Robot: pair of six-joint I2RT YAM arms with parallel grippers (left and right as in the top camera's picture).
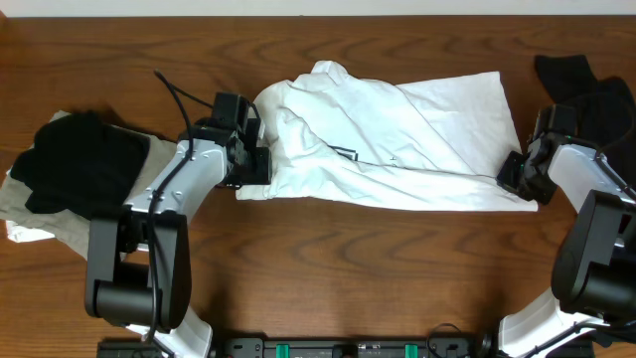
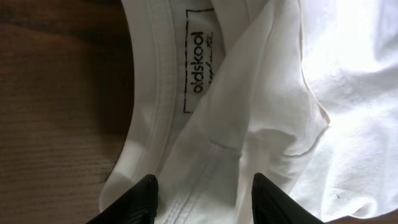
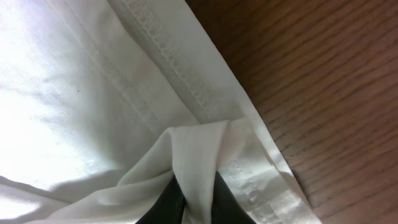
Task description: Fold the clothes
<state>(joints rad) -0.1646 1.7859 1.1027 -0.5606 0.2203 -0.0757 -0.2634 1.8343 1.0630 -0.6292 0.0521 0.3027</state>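
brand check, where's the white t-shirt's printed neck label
Left wrist view, upper middle: the black-bordered printed label sits inside the ribbed collar of the white T-shirt, ahead of the left gripper.

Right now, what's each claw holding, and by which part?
Right claw pinches a fold of the white shirt at its hem. Left claw straddles cloth by the collar; whether it grips can't be told.

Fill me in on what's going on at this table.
Two robot arms are working on a white T-shirt lying rumpled across the table. The left hand sits open over the shirt, beside its neck label. The right hand pinches a fold by the hem at the opposite end. A black garment lies on a pale cloth beside the left arm; another dark garment lies beyond the right arm.
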